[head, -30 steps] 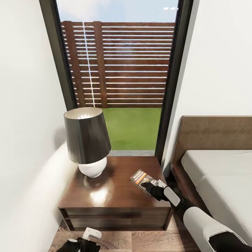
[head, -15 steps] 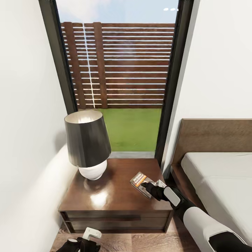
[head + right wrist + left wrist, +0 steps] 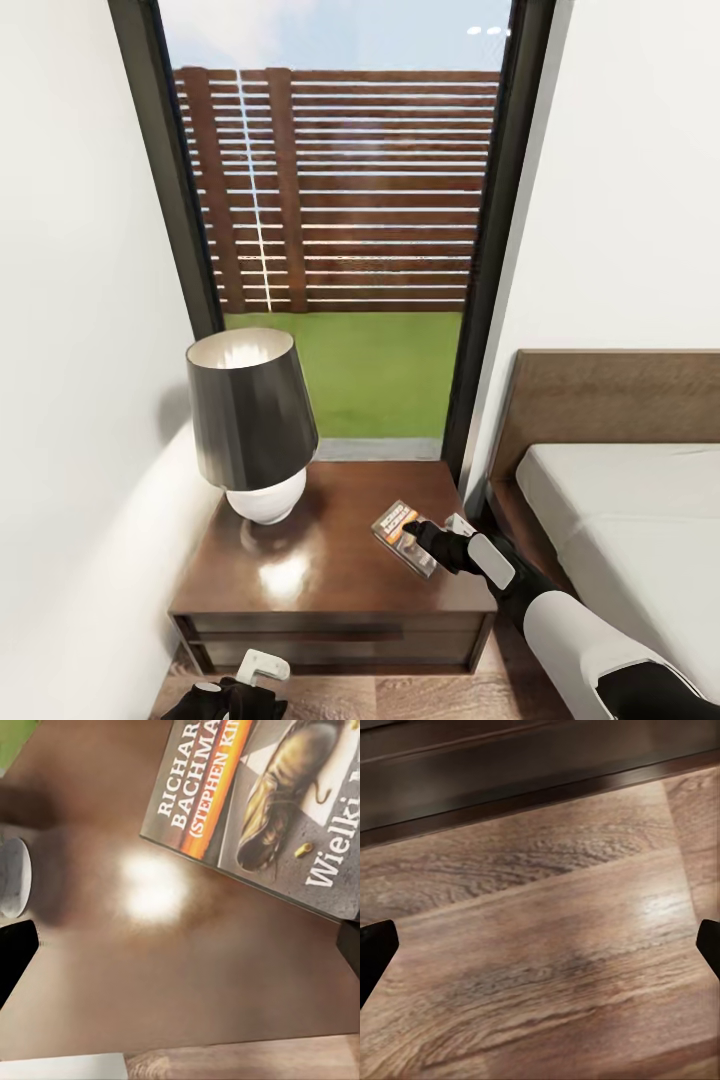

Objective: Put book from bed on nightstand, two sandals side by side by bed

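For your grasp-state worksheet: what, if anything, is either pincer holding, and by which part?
Nothing. The right pincer is open by the book, which lies on the nightstand; the left pincer is open too.

I'm facing a tall dark-framed window (image 3: 340, 230) between white walls (image 3: 80, 300); through it I see a slatted brown fence (image 3: 340, 190), green grass (image 3: 385, 375) and blue sky. A table lamp (image 3: 250, 425) with a dark shade and a white base stands near left. Daylight glares off glossy wood below it. Brown wood-plank floor (image 3: 547, 967) lies nearest me.
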